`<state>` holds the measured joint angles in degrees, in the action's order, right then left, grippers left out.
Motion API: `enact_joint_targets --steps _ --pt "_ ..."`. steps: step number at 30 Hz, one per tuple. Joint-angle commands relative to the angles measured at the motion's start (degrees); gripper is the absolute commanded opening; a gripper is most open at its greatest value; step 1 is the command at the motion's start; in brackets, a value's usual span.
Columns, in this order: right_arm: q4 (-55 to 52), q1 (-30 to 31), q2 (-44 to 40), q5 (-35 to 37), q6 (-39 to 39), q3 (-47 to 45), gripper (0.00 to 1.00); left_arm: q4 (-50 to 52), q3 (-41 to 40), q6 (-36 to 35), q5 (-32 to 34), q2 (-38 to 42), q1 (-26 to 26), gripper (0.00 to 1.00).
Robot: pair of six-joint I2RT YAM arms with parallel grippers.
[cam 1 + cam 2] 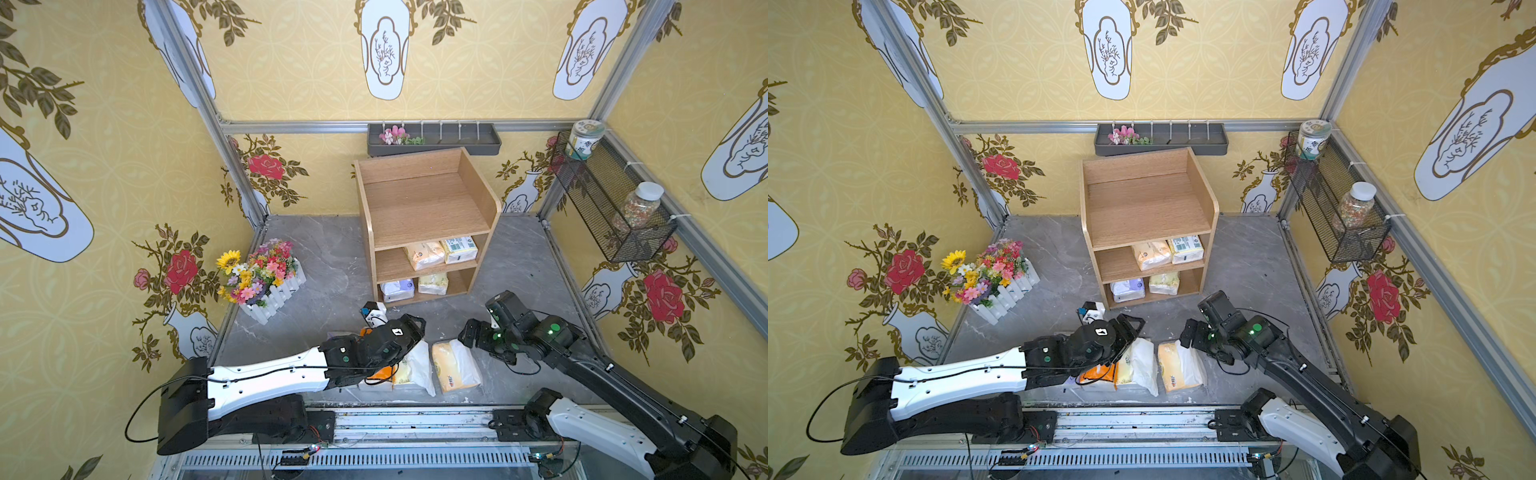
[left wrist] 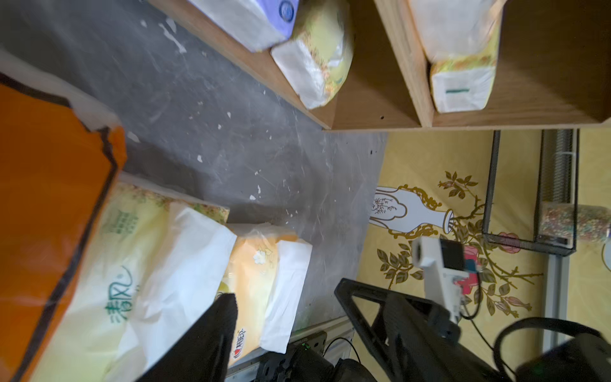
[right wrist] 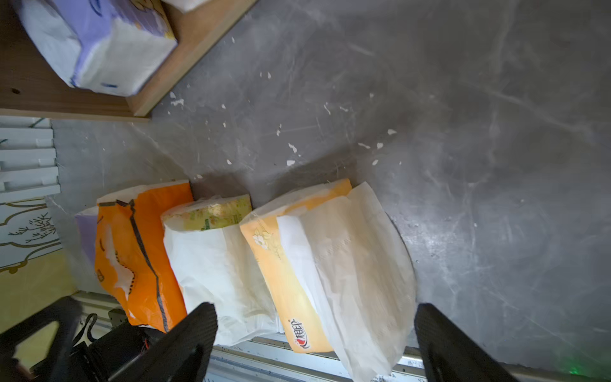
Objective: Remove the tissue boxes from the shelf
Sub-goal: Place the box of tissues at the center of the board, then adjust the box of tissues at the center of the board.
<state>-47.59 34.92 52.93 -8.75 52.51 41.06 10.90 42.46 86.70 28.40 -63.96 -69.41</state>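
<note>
Over grey floor [image 1: 324,266], left gripper [image 2: 286,291] and right gripper [image 3: 314,306] hang spread.

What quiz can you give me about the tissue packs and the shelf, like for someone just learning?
1. How many tissue packs sit on the shelf?
2. True or false: the top tier has nothing on it.
3. Which one lies on the floor? A. the orange pack; B. the green-print pack; C. a pink pack.

Key: 1. four; 2. true; 3. A.
</note>
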Motion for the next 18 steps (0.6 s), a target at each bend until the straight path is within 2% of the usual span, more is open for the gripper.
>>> enact_joint_targets --steps 1,5,11,15,18 --pt "2.7 0.3 -0.2 -5.1 1.9 -2.7 0.97 4.9 -0.9 1.1 5.2 2.9 0.3 0.76" --pt "2.2 3.6 -0.5 -5.6 3.2 -5.4 0.97 5.8 -1.9 1.5 5.6 5.5 1.8 0.76" --pt "2.9 10.6 2.5 -2.1 5.2 -7.0 0.97 5.1 -2.8 1.0 3.9 6.9 4.9 0.76" --pt "4.9 11.5 3.2 0.0 5.6 -7.9 0.97 5.6 -2.5 0.5 3.9 7.3 5.4 0.76" --pt "10.8 11.5 3.3 -2.8 6.1 -9.5 0.97 6.3 -2.5 0.7 4.0 7.9 5.4 0.75"
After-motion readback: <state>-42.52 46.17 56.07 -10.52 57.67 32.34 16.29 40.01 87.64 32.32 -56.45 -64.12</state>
